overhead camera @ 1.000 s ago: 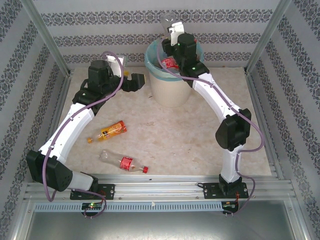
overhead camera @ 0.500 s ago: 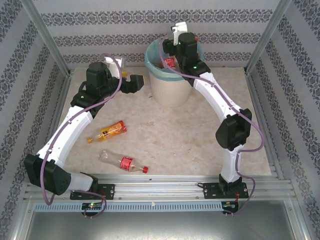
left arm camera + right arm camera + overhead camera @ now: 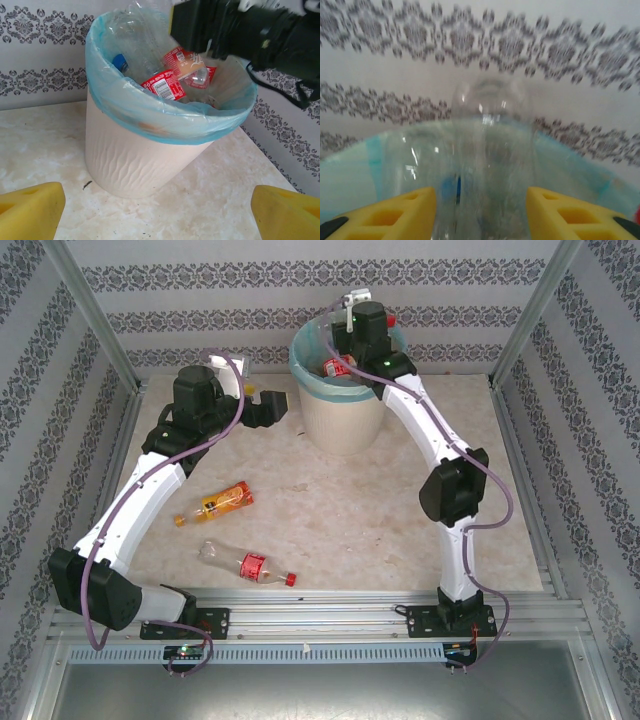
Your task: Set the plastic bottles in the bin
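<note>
Over the bin (image 3: 335, 425), right end effector (image 3: 480, 200)

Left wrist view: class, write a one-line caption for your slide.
Left gripper, jaws wide apart, faces the cream bin, its turquoise liner heaped with plastic bottles.

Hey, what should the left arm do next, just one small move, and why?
Probably swing the left gripper toward the orange-labelled bottle and lower over it. Its jaws stand open and empty, facing the bin, while that bottle and a red-labelled bottle lie on the table on its side; the orange one looks nearer.
</note>
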You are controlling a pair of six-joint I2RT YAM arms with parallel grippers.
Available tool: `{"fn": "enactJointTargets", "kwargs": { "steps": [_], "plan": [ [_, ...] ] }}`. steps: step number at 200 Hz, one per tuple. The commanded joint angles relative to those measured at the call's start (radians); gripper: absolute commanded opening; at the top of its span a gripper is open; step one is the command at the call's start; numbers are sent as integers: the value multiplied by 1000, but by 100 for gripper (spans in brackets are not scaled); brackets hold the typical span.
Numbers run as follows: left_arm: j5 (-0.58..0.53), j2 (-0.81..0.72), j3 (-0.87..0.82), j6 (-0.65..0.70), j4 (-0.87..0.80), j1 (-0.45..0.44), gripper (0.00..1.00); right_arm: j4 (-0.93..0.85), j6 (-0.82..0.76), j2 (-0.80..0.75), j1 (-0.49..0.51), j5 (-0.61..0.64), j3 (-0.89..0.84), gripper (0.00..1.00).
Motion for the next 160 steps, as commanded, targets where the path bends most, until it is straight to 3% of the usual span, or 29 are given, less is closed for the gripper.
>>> {"fn": "enactJointTargets", "kwargs": {
  "steps": [1, 76, 160],
  "plan": [
    [-7, -25, -3, 19, 37, -14, 96, -75, 35, -1, -14, -34, -23, 49],
    [-11, -29, -7, 19, 39, -13, 96, -58, 102, -152, -22, -91, -286, 46],
    [-25, -35, -11, 27, 33, -12, 96, -226, 102, -29, -29, -133, -99, 45]
  ]
}}
